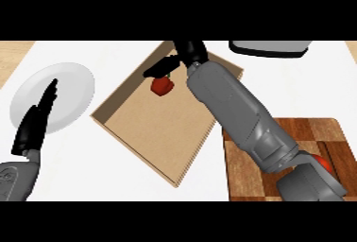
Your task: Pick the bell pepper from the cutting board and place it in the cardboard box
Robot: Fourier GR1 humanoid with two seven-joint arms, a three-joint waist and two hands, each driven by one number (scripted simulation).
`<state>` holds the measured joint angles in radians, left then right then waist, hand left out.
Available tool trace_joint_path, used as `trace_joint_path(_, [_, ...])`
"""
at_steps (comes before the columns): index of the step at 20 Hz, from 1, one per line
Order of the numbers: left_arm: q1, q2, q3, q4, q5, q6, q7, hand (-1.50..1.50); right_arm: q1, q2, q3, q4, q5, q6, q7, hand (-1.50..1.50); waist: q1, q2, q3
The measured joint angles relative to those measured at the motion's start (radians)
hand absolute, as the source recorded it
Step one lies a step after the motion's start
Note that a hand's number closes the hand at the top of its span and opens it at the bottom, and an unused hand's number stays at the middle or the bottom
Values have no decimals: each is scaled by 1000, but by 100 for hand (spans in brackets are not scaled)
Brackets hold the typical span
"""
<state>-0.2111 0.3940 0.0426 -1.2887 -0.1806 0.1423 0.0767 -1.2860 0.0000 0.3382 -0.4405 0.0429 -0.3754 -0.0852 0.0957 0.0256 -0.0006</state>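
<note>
The right hand (182, 57) is just above the red bell pepper (162, 86), which lies in the cardboard box (150, 137) toward twelve o'clock, apparently released. The left hand (38, 120) is resting open at nine o'clock.

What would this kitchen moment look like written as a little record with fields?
right hand: reached over the cardboard box, fingers just above the bell pepper
bell pepper: red, resting on the box's floor
left hand: open, resting at the view's left, over the plate
plate: white, left of the box
cutting board: wooden, lower right; another red item shows behind the forearm
</note>
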Motion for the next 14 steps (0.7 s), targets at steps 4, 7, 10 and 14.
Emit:
trace_joint_path(4, [25,5,15,-6,1,4,-3,0,-8,0,-82,11,-67,-17,-75,-150,-26,-7,0])
trace_joint_path(7, [51,3,27,-8,3,8,-16,0,-5,-38,-144,24,-111,44,-133,-150,-43,-10,0])
trace_joint_path(10, [62,1,38,-7,5,9,-20,0,13,-91,-188,36,-135,97,-176,-150,-58,-14,0])
trace_joint_path(14, [61,8,51,-8,7,1,-17,0,25,-186,-238,65,-155,170,-206,-150,-68,-16,1])
